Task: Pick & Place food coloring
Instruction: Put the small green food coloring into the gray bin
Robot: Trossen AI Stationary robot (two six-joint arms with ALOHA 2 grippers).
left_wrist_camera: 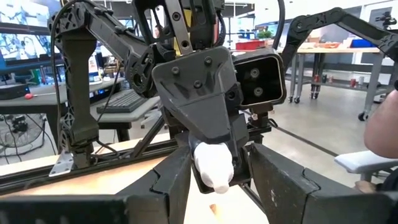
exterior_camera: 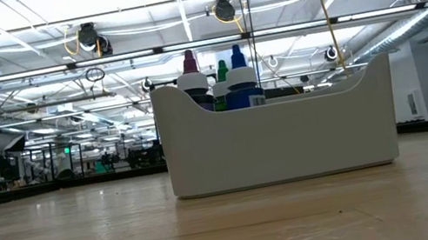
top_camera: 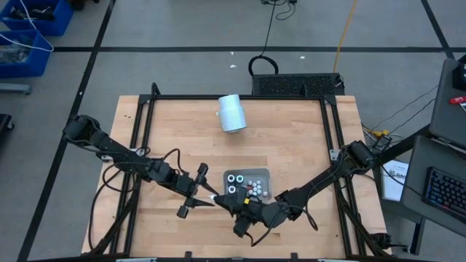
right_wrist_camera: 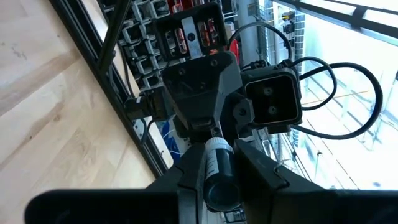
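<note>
Near the front edge of the wooden table (top_camera: 291, 153), the two arms meet tip to tip, a single food coloring bottle (right_wrist_camera: 219, 171) between them. The right gripper (top_camera: 234, 206) reaches in from the right side, its arm stretched low and diagonal across the table; in the left wrist view its fingers are clamped on the bottle's body, the rounded white tip pointing toward the left arm's camera. The left gripper (top_camera: 207, 196) comes in from the left, its arm likewise low and angled inward; its two fingers (right_wrist_camera: 189, 168) lie on either side of the bottle's white cap end in the left wrist view, not yet closed on it. So only the right gripper grips the bottle, which lies roughly level, off the table surface.

The bottle is small, with a white label band, a dark lower body and a white cap.

Just behind the grippers sits the grey tray (top_camera: 263, 173) holding the other food coloring bottles (top_camera: 240, 179); the low view shows white caps with maroon, green and blue tips above its wall. Farther back lies a pale-blue cylinder (top_camera: 232, 113) on its side.
</note>
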